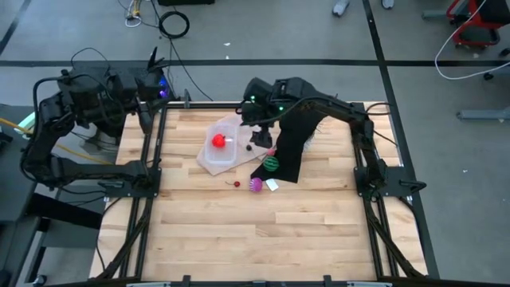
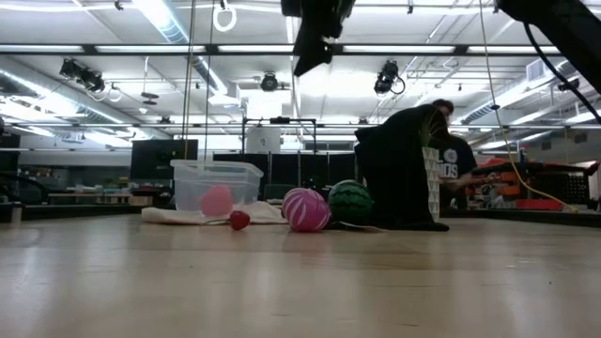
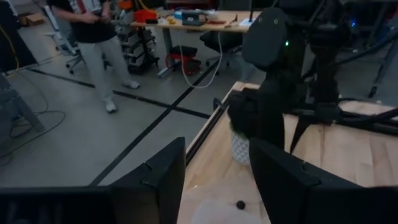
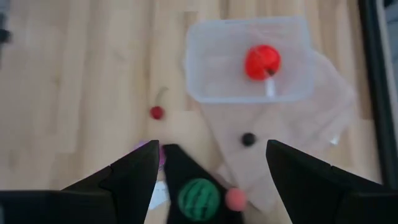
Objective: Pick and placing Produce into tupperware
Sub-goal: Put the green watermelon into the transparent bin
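The wooden slatted table [image 1: 239, 231] carries everything. Largest on it is the crumpled black cloth [image 1: 293, 147], lying under and just beside the right arm. Next is the clear, rounded-rectangular plastic tupperware [image 4: 249, 59], which rests on a flat pinkish-beige cloth and lies ahead of the right gripper [image 4: 211, 171], a little off to one side of its line of sight. Inside the tupperware sits the red ball-like toy fruit [image 4: 262, 62], already placed.

The right gripper hangs above the table with its two dark fingers spread wide and nothing between them. Almost directly beneath it, at the edge of the black cloth, lies the green striped watermelon-like toy [image 4: 199, 198]; a small pink round piece [image 4: 235, 199] sits just beside that. The magenta-purple striped ball [image 2: 305, 209] lies near the watermelon toy, on the side away from the cloth. Farther ahead of the gripper, towards the tupperware, are a tiny dark ball [image 4: 248, 139] on the pinkish-beige cloth and a tiny red cherry with a stem [image 4: 157, 112] on bare wood.

The coming move likely turns on the watermelon toy: it lies straight below the open right gripper, being round has no long axis to align to, and the right arm is far nearer.

The left gripper [image 3: 214, 180] waits off the table's far left corner, fingers apart and empty.
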